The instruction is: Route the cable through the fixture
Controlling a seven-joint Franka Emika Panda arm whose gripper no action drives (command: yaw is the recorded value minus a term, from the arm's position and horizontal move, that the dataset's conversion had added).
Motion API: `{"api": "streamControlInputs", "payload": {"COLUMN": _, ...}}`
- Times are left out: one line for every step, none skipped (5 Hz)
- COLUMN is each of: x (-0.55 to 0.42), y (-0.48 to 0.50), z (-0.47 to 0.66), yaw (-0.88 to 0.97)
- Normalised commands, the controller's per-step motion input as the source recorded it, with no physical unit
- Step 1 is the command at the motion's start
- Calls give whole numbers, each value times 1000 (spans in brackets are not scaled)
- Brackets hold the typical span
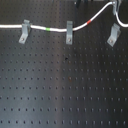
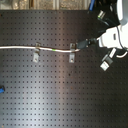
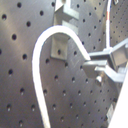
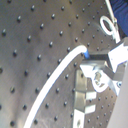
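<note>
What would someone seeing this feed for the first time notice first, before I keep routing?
The white cable stands out most against the black perforated board, running in from the first exterior view's left through two metal clips and curving up past its red band. A third clip at the first exterior view's right has no cable in it. In the second exterior view the robot's pincer sits at the cable just past the second clip.

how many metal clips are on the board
3 in the first exterior view: one at the first exterior view's left and one mid-board, both carrying the cable; one at right, empty.
</note>
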Motion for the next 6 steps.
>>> {"api": "streamControlInputs", "payload": {"x": 71, "y": 454, "z": 234, "yaw": 177}}
{"api": "streamControlInputs", "payload": {"x": 163, "y": 291, "z": 352, "yaw": 23}}
{"api": "streamControlInputs", "payload": {"x": 310, "y": 22, "z": 291, "yaw": -69}}
{"api": "streamControlInputs", "payload": {"x": 171, "y": -191, "z": -74, "yaw": 0}}
{"api": "streamControlInputs", "payload": {"x": 33, "y": -432, "z": -153, "yaw": 0}}
{"api": "streamControlInputs", "payload": {"x": 11, "y": -390, "z": -259, "yaw": 0}}
